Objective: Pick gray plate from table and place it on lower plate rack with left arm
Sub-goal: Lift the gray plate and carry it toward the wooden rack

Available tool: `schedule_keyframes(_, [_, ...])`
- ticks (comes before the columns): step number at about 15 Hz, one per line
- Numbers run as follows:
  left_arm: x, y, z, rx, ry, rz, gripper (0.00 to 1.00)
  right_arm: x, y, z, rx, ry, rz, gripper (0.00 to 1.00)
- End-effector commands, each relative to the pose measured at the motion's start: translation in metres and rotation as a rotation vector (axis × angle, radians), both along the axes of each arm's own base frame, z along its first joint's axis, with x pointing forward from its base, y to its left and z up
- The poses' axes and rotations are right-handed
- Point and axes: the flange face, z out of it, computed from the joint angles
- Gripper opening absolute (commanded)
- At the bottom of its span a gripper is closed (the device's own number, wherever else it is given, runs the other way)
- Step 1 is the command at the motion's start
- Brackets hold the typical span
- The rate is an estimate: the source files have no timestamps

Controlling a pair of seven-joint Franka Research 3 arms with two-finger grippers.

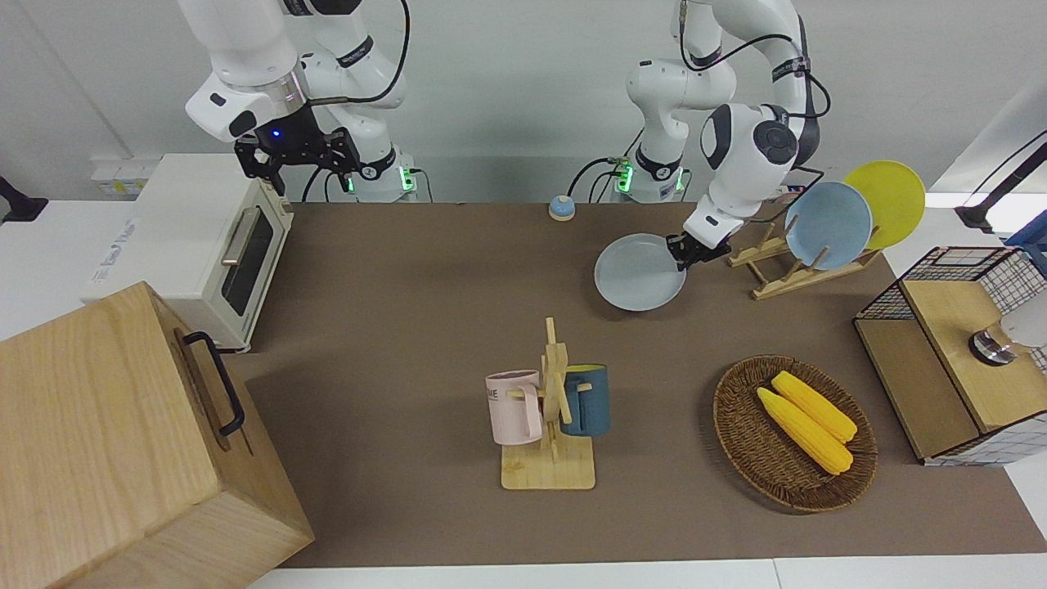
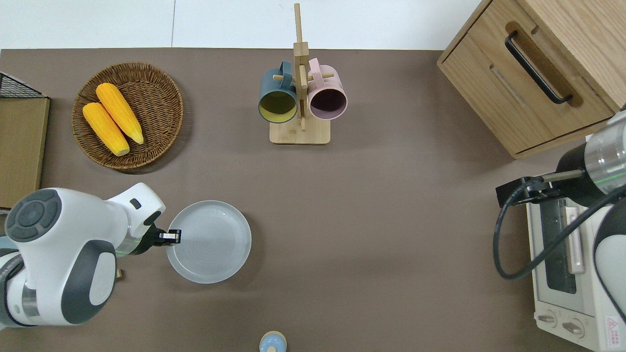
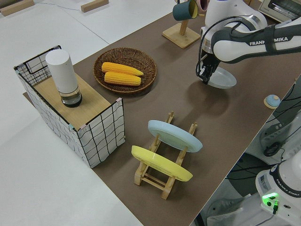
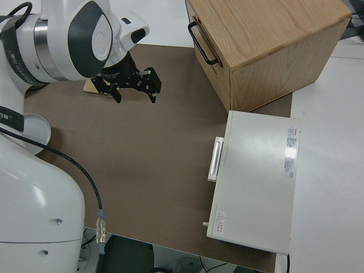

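Note:
The gray plate [image 1: 634, 274] [image 2: 212, 244] [image 3: 223, 80] is a little off the brown table [image 1: 393, 327], tilted, with its shadow under it. My left gripper [image 1: 685, 252] [image 2: 172, 236] [image 3: 204, 77] is shut on the plate's rim at the side toward the left arm's end. The lower plate rack [image 1: 781, 274] [image 3: 162, 181] stands beside it, toward that end of the table. A light blue plate [image 1: 828, 225] and a yellow plate [image 1: 887, 200] lean in the rack. The right gripper [image 1: 298, 155] [image 4: 133, 85] is parked and open.
A wooden mug stand [image 1: 550, 442] with a pink and a blue mug stands mid-table. A wicker basket [image 1: 736, 425] with two corn cobs and a wire crate [image 1: 957, 278] are farther out toward the left arm's end. A small blue bell [image 1: 561, 208], a toaster oven [image 1: 213, 245] and a wooden cabinet [image 1: 123, 442] are also here.

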Motion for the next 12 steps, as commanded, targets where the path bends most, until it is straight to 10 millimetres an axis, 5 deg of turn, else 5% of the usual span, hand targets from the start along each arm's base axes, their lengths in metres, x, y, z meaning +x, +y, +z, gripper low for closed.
schedule_keyframes(1, [0.011, 0.006, 0.043, -0.009, 0.028, 0.013, 0.00, -0.002, -0.002, 0.004, -0.008, 0.000, -0.015, 0.983])
schedule_keyframes(8, [0.020, 0.016, 0.114, 0.007, 0.064, 0.001, 0.00, -0.002, -0.003, 0.003, -0.008, 0.002, -0.016, 0.983])
schedule_keyframes(12, [0.019, 0.020, 0.125, 0.106, 0.074, -0.039, 0.00, -0.002, -0.003, 0.004, -0.008, 0.000, -0.016, 0.983])
